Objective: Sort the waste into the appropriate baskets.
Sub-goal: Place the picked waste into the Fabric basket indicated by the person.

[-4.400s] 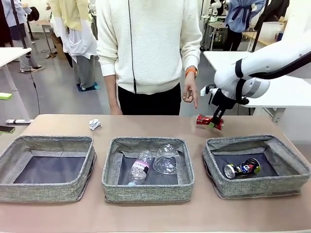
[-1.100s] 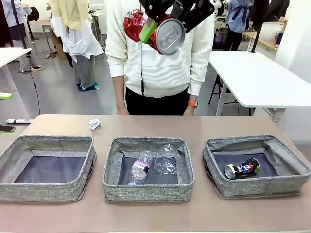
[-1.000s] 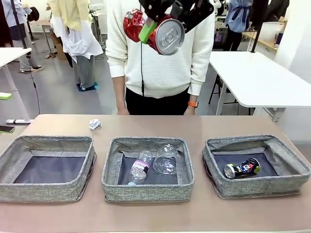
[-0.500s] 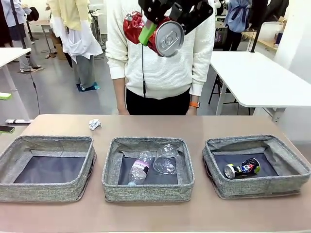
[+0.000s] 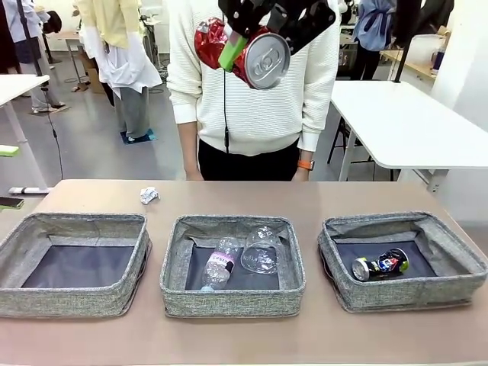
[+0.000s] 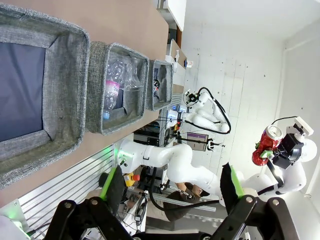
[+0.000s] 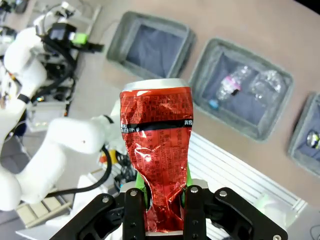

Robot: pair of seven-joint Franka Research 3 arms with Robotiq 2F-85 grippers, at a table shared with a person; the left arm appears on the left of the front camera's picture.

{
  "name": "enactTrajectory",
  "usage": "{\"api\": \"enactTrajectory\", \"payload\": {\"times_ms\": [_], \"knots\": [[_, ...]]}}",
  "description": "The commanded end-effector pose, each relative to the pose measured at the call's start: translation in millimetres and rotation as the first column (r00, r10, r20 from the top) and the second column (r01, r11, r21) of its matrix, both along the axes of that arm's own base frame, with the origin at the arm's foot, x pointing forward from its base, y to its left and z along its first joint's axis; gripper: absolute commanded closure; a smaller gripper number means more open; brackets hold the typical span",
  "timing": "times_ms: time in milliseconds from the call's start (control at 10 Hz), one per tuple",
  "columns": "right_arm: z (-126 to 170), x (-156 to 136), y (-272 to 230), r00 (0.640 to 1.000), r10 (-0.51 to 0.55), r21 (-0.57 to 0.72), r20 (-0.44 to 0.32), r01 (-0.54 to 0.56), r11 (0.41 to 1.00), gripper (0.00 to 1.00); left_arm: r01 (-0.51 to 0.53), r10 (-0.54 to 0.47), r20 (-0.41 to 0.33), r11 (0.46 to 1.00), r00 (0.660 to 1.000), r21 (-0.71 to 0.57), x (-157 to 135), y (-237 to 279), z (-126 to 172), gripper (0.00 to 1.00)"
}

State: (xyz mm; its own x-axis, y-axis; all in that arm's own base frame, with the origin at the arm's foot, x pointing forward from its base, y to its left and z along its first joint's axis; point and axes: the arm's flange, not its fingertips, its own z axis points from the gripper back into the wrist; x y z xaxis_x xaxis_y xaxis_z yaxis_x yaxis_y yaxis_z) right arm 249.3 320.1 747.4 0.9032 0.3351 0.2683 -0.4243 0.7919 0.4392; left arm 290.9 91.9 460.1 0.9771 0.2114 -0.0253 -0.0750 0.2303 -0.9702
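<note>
Grey baskets [image 5: 76, 301] [image 5: 229, 303] [image 5: 404, 294] — three, one blue can [image 5: 379, 265], red can [image 5: 263, 59] pinched in right fingers [image 7: 134, 212], left fingers [image 6: 231, 182] spread

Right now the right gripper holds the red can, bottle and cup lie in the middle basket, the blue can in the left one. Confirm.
One error: the blue can lies in the right basket, not the left, as the front view shows. The right gripper holds the red can; bottle and cup lie in the middle basket.
</note>
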Motion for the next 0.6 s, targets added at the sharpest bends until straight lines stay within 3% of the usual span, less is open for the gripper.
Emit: {"api": "enactTrajectory", "payload": {"times_ms": [0, 500], "knots": [[-3.6, -1.5, -2.0, 1.0, -0.009, 0.003, 0.007, 0.009, 1.0, 0.71, -0.001, 0.002, 0.021, 1.0, 1.0, -0.008, 0.2, 0.3, 1.3, 0.0], [-3.6, -1.5, -2.0, 1.0, -0.009, 0.003, 0.007, 0.009, 1.0, 0.71, -0.001, 0.002, 0.021, 1.0, 1.0, -0.008, 0.2, 0.3, 1.3, 0.0]]}}
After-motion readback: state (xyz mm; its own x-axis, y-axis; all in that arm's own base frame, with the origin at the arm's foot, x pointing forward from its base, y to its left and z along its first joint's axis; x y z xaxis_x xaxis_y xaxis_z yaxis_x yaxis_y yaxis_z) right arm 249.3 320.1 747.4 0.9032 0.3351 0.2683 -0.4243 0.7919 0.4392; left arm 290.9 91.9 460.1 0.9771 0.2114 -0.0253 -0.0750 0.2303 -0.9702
